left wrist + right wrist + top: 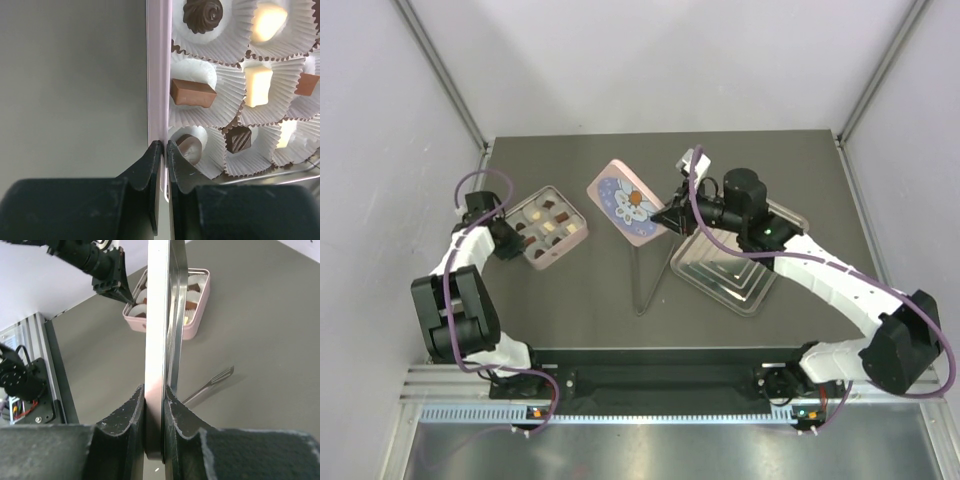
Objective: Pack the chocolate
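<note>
Left end effector (164,145) on pink tin (159,75) wall, chocolates (192,93) inside

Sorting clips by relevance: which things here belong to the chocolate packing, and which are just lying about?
Job: chocolates, pink tin, lid, left gripper clamping the tin's wall, right gripper holding the lid.
Lying about: tongs, stepped tray.
</note>
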Available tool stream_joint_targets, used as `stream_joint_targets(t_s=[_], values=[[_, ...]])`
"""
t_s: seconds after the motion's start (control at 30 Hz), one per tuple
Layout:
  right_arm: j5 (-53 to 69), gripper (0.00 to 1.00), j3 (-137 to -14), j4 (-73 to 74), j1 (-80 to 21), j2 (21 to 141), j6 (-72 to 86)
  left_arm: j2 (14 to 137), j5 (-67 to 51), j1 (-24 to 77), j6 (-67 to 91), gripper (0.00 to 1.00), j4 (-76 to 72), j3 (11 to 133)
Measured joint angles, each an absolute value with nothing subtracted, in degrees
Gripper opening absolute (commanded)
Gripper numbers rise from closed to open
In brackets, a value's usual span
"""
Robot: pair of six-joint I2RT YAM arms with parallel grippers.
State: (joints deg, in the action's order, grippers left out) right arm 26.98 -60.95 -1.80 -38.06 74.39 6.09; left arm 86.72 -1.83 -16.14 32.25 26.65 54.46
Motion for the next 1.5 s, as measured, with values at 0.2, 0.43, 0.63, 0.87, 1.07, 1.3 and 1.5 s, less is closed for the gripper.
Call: stream_joint_targets(t_s=[0.2,0.43,0.63,0.87,1.07,1.3,1.5], values=[[25.41,0.0,-63.7,-3.49,-37.52,78.67,10.9,86.13,-5.02,-11.53,31.09,0.01,26.98,53.8],[27.7,0.0,-68.01,-8.05,-37.39,86.74,17.45,85.1,-5.61,-8.99,30.04,0.33,26.96,52.62],[29.58,0.0,-71.75,-9.76,-37.71,92.49,23.31,84.07,-5.61,-9.1,30.35,0.59,29.91,53.32],[33.28,0.0,-77.14,-16.08,-38.37,100.51,33.5,82.67,-7.88,-12.93,30.33,0.63,35.18,65.65],[35.81,0.0,-82.48,-19.55,-39.72,109.47,40.91,77.91,-9.15,-22.96,31.33,0.62,35.07,68.6],[39.11,0.0,-87.94,-28.42,-40.47,120.38,52.42,73.25,-16.05,-24.91,36.73,0.6,27.42,59.05],[41.58,0.0,-89.97,-37.17,-41.36,127.68,63.4,72.88,-22.55,-24.91,40.84,0.54,20.86,53.93]])
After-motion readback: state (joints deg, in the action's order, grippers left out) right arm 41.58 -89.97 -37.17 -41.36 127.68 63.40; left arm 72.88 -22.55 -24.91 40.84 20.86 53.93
